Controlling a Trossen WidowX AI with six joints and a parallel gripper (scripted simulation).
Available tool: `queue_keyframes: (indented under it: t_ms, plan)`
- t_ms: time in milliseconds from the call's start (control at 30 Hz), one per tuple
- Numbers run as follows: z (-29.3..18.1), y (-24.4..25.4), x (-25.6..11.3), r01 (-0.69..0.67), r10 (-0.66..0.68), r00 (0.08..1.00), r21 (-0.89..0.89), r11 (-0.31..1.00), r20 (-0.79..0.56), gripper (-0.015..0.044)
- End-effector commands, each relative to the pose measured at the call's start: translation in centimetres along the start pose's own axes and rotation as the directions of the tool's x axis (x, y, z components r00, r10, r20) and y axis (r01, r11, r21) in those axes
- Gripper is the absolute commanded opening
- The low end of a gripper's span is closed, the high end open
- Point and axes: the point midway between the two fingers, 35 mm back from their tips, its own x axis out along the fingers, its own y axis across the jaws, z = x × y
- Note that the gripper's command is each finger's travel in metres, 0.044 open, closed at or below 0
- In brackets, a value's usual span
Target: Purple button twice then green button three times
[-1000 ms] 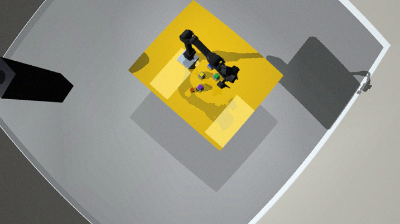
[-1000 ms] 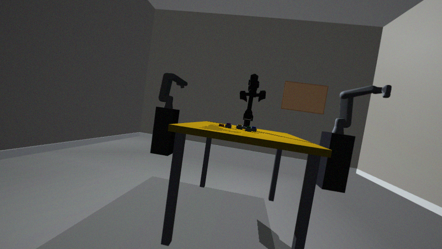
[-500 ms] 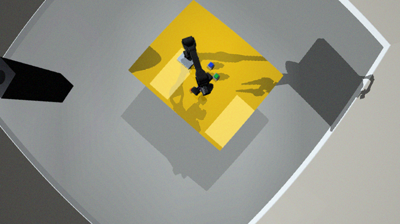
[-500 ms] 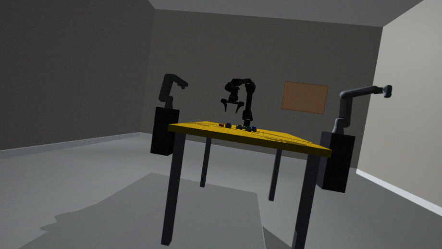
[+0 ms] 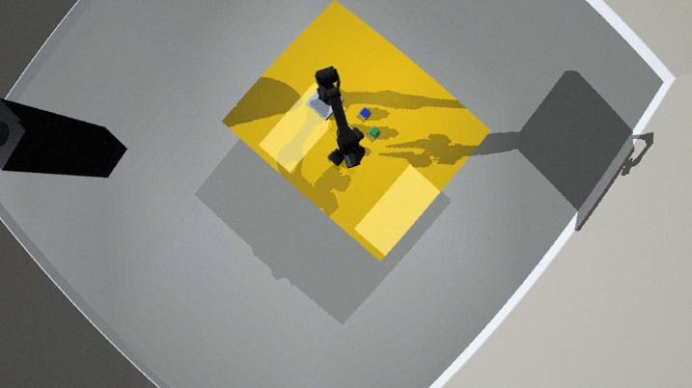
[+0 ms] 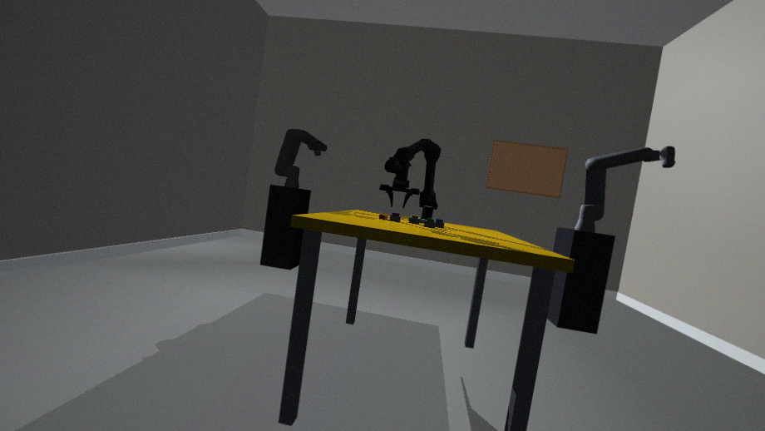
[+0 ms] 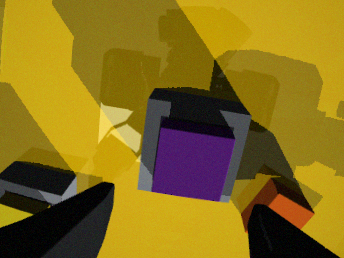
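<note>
The purple button point(image 7: 192, 162) point(image 6: 395, 215) sits in its grey and black housing on the yellow table, near the middle of the wrist view, with its cap standing up. My gripper point(image 7: 183, 206) point(image 6: 397, 207) is partly open and empty. It points down and hangs a little above the purple button, not touching it. The green button point(image 5: 374, 132) point(image 6: 429, 220) stands on the table to the right of the gripper in the top view and is outside the wrist view. The arm hides the purple button in the top view.
An orange block point(image 7: 292, 212) point(image 6: 382, 216) lies close beside the purple button, partly behind the right finger. A yellow button point(image 7: 15, 215) point(image 6: 414, 217) is on the other side. A blue button point(image 5: 365, 112) point(image 6: 439, 220) stands near the green one. Shadows cross the yellow table point(image 5: 340, 30).
</note>
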Motion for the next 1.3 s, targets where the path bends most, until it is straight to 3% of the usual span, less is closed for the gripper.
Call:
queue_keyframes:
  t_ms: [0, 100, 1267]
  plan:
    - [0.2, -0.2, 0.2, 0.013, -0.013, 1.000, -0.006, 1.000, 0.016, 0.0085]
    - [0.2, -0.2, 0.2, 0.013, -0.013, 1.000, -0.006, 1.000, 0.016, 0.0020]
    - [0.2, -0.2, 3.6, 0.013, -0.013, 1.000, -0.006, 1.000, 0.016, 0.0020]
